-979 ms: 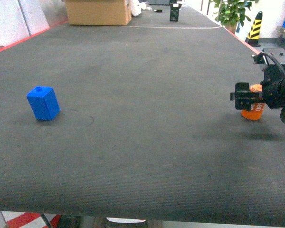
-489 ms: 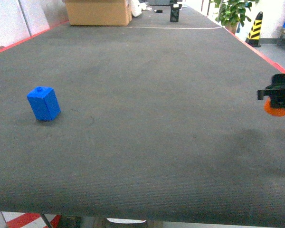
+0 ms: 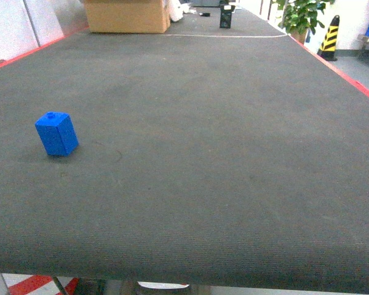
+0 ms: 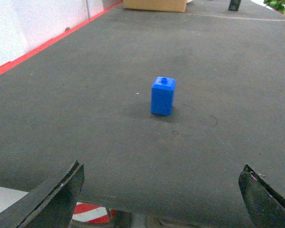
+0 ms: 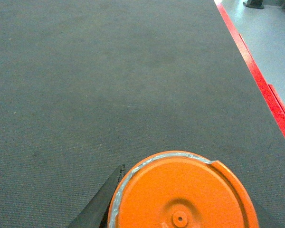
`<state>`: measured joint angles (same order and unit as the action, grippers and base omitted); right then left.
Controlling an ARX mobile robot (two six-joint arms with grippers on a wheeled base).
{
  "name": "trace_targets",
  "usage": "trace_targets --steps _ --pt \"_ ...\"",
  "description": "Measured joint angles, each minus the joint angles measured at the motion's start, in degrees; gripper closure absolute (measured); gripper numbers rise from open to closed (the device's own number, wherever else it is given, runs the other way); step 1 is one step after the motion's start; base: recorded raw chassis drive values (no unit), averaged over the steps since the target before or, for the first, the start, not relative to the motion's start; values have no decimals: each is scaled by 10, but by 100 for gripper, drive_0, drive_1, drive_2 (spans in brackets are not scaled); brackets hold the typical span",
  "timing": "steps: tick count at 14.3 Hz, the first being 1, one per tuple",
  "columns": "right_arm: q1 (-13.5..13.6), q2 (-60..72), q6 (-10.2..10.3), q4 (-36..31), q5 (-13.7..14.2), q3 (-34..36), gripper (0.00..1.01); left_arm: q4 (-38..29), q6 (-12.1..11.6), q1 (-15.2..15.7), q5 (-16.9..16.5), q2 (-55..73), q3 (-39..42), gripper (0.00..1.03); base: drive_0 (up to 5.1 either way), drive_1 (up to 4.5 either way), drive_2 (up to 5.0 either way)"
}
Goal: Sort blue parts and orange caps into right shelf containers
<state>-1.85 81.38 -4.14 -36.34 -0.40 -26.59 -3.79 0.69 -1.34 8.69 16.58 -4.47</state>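
Far left on the dark ribbed table mat point(image 3: 190, 153): one blue part point(image 3: 56, 133), upright, nub on top, alone with bare mat all round. Seen from the left wrist with the left gripper point(image 4: 164, 199) spread wide, fingers point(image 4: 57, 199) at the lower corners, nothing between them, block well ahead. Along the mat edges, a red border point(image 3: 347, 77). At the far end, a cardboard box point(image 3: 128, 15), a small black item point(image 3: 226, 16), a potted plant point(image 3: 302, 15) and a striped cone point(image 3: 329, 37). Right side, through the right wrist view only: right gripper point(image 5: 180, 209) closed around an orange cap point(image 5: 183, 192), held above the mat near the red border.
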Motion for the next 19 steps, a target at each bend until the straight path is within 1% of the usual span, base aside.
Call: trace_targets --steps 1,2,3,4,5,6,7,8,11,12,15,16,18,19 --pt "3 0 0 -1 0 0 56 -67 2 16 -5 100 -26 5 0 0 0" --pt "3 0 0 0 0 0 56 -138 -8 15 -10 196 -56 5 0 0 0" --pt "3 0 0 -1 0 0 56 -197 -11 15 -35 295 -91 5 0 0 0" --pt "3 0 0 0 0 0 56 -243 -9 20 -59 393 -129 5 0 0 0" --pt "3 0 0 0 0 0 56 -271 -5 22 -68 474 -163 5 0 0 0" --pt "3 0 0 0 0 0 56 -297 3 22 -66 555 -208 5 0 0 0" --pt "3 0 0 0 0 0 56 -308 5 22 -75 627 -261 5 0 0 0" --pt "3 0 0 0 0 0 56 -297 9 24 -94 725 -342 5 0 0 0" --pt "3 0 0 0 0 0 56 -273 1 23 -77 881 -478 5 0 0 0" --pt "3 0 0 0 0 0 56 -268 -10 23 -76 921 -515 5 0 0 0" --pt "3 0 0 0 0 0 56 -236 -14 31 -91 980 -595 5 0 0 0" --pt "3 0 0 0 0 0 56 -233 -16 34 -88 996 -620 5 0 0 0" --pt "3 0 0 0 0 0 56 -216 -18 46 -100 1024 -658 5 0 0 0" --pt "3 0 0 0 0 0 56 -214 -20 50 -99 1033 -668 5 0 0 0"
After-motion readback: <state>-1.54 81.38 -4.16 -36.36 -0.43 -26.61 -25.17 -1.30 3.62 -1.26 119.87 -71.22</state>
